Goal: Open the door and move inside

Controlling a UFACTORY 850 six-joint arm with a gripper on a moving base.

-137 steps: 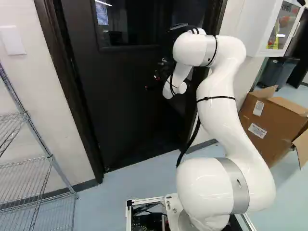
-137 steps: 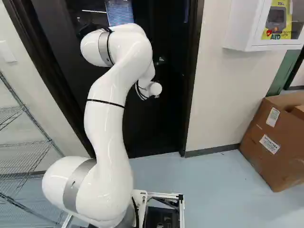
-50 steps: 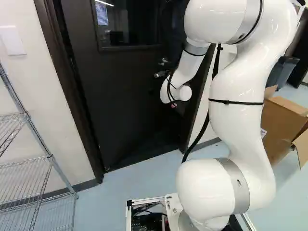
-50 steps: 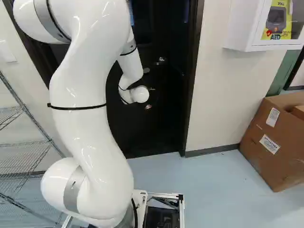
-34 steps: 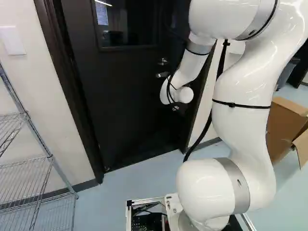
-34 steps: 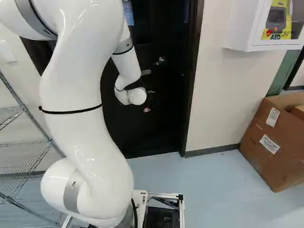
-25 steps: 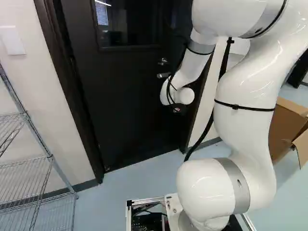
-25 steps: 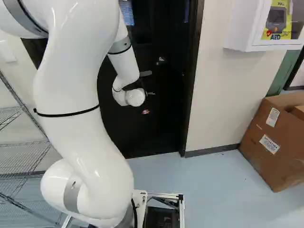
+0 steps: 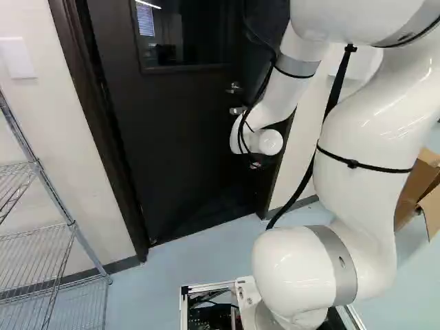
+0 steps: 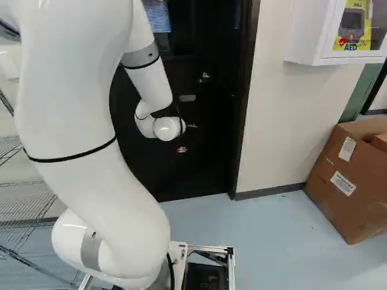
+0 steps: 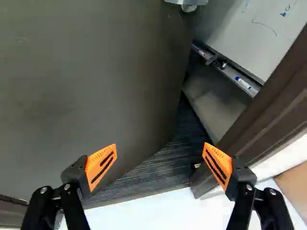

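Directions run from the arm's base, with twelve straight ahead.

1. Twelve o'clock: the door (image 9: 165, 137), ajar in its frame (image 11: 273, 100), a window (image 9: 182, 34) in its upper part and the handle (image 9: 237, 111) lower down.
2. Eleven: a wall plate (image 9: 17, 57) on the wall beside the frame.
3. Ten: a wire shelf unit (image 9: 51, 194) near that wall.
4. One: a cabinet (image 10: 302, 30) mounted on the wall beyond the doorway.
5. Two: a box (image 10: 338, 175) on the floor (image 10: 272, 223).
6. Twelve, through the gap: a whiteboard (image 11: 249, 38) above a tray (image 11: 228, 71) holding a marker (image 11: 243, 83).
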